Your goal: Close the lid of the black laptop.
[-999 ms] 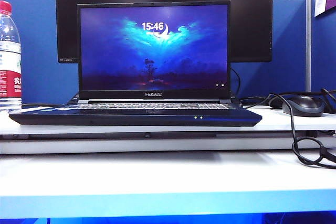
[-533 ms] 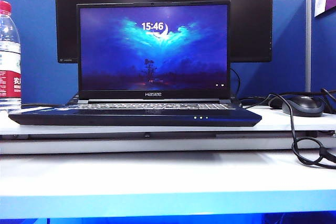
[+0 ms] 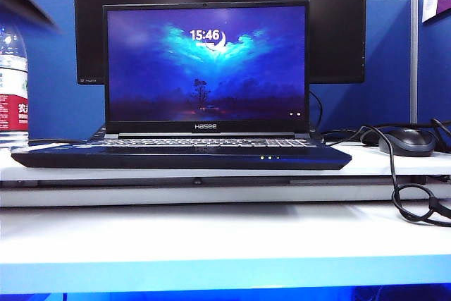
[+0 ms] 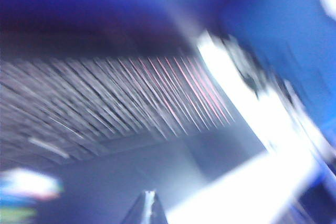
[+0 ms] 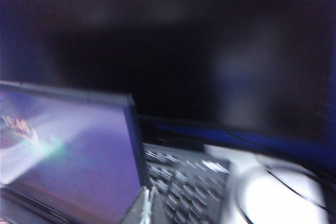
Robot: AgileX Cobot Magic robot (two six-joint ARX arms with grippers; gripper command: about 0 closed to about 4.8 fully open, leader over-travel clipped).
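1. Left gripper [image 4: 147,205] shows only as a dark pointed tip in its badly smeared wrist view, its jaws together; in the exterior view a dark blur at the upper left corner is probably its arm, high above the water bottle [image 3: 13,96].
2. Water bottle stands at the far left edge of the white desk [image 3: 211,234], close beside the laptop.
3. Black laptop [image 3: 182,154] sits centred on the desk, its base flat and its front edge with small lights facing the camera.
4. Lid [image 3: 206,61] stands fully open and near upright, wallpaper and clock lit, in front of a larger black monitor [image 3: 338,26].
5. Judged from its build, the lid is a thin, stiff panel on a firm hinge: light to swing, but its glass face is fragile. The top bezel or the plain back near the top edge looks the best place to push it forward and down.
6. Mouse [image 3: 406,142] and its looped cable lie on the right of the desk.
7. Right gripper [image 5: 149,203] hangs near the lid's right edge, above the keys, in its blurred wrist view; its jaws are together too.
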